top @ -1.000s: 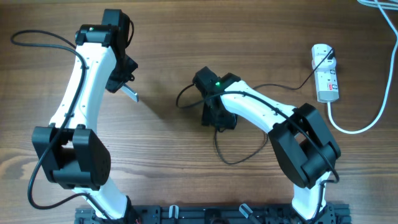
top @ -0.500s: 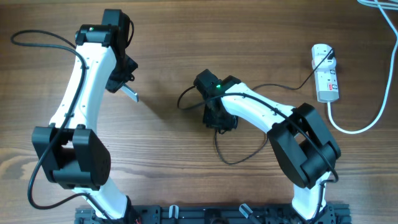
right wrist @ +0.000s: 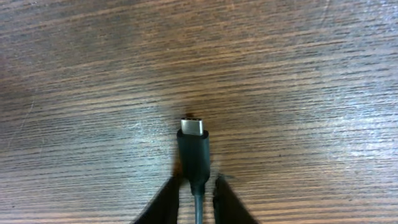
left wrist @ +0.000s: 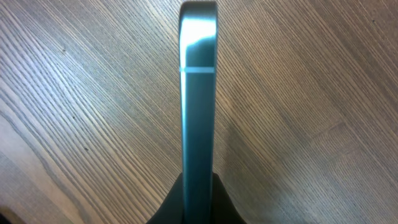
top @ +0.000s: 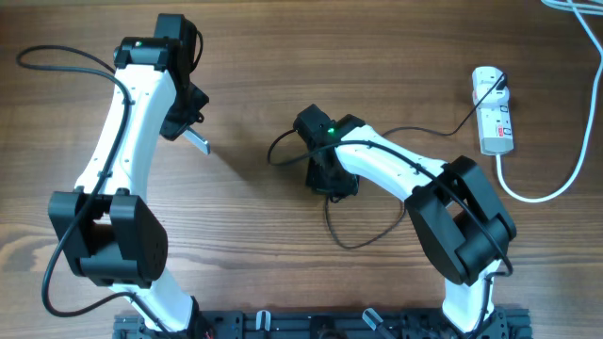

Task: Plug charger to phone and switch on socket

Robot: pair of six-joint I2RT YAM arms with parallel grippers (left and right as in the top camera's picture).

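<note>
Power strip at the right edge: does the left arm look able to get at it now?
Probably not. The left arm has its fingers shut on the phone, and the right arm lies across the way to the power strip.

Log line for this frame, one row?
left tool: shut on teal-edged flat phone | right tool: fingers flank black cable's metal-tipped plug, grip unconfirmed | white power strip: untouched

Open tabletop (top: 254,94) centre-left, charger (right wrist: 194,152) loop (thin, black) centre-right
</note>
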